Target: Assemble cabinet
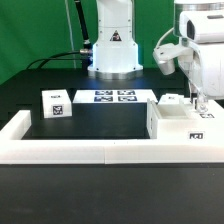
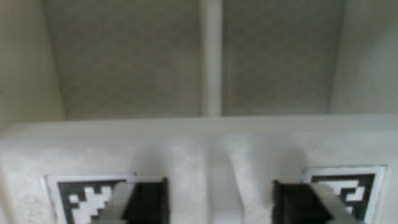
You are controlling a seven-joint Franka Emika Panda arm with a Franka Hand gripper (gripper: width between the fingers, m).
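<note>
Black-and-white square tags (image 1: 197, 133) for labelling; holding gripper (image 1: 197, 103) directly above cabinet (image 1: 170, 125), finger spacing narrow; leaving tagged block (image 1: 55, 103) and marker board (image 1: 113, 96) well aside.

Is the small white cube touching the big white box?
No, the cube stands alone on the black table, well apart from the box.

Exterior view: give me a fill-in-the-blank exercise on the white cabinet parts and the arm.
The small white tagged cube stands on the exterior view's ____ side. The flat white marker board carries ____ tags. The robot's gripper hangs over the large white box part on the exterior view's ____ side.
Missing words: left; four; right.
</note>
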